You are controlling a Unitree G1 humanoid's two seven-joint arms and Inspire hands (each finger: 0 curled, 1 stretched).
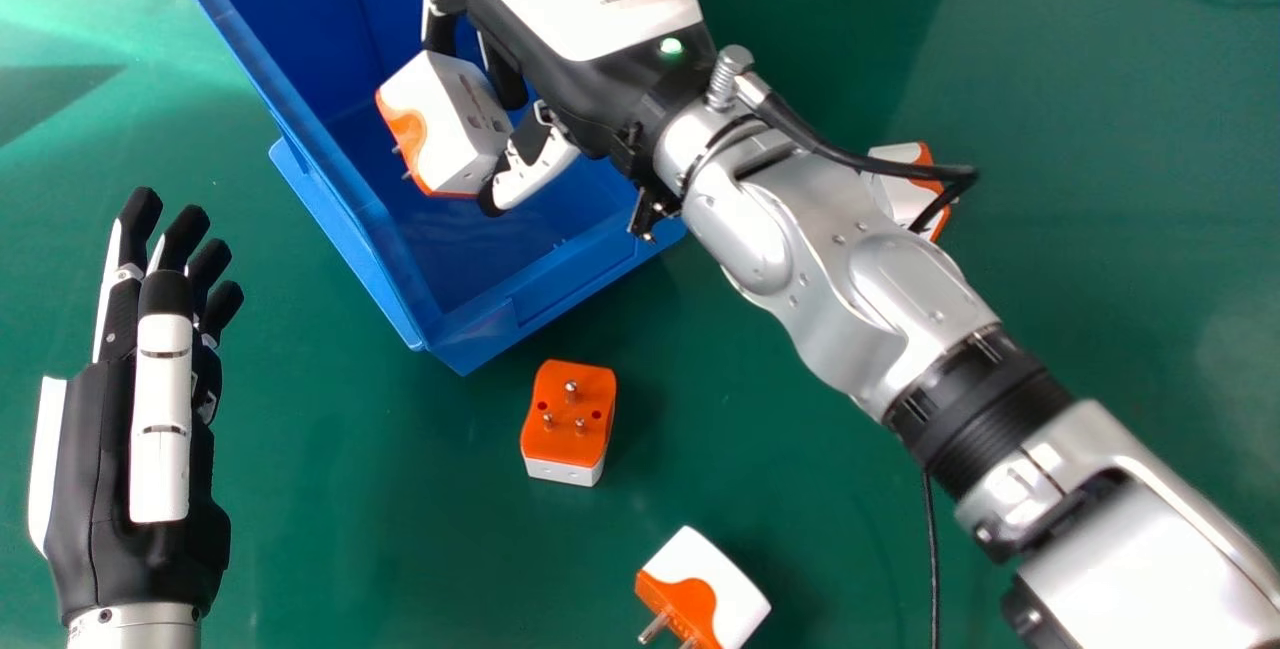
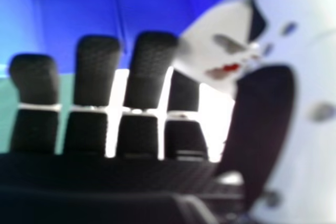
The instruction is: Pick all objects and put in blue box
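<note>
One plug adapter [image 1: 448, 124], likely light, stiff and slippery, hung over the blue box [image 1: 290, 24], pinched between my right hand's [image 1: 570, 79] fingers and thumb, best held by its flat sides.

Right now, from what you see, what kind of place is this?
Probably a robotics test bench: a robot's silver forearm over a green tabletop, with plug adapters near an open blue box.

R hand [image 1: 575, 89] w/ wht/orange plug adptr [image 1: 462, 124] over blue box [image 1: 350, 219].
</note>
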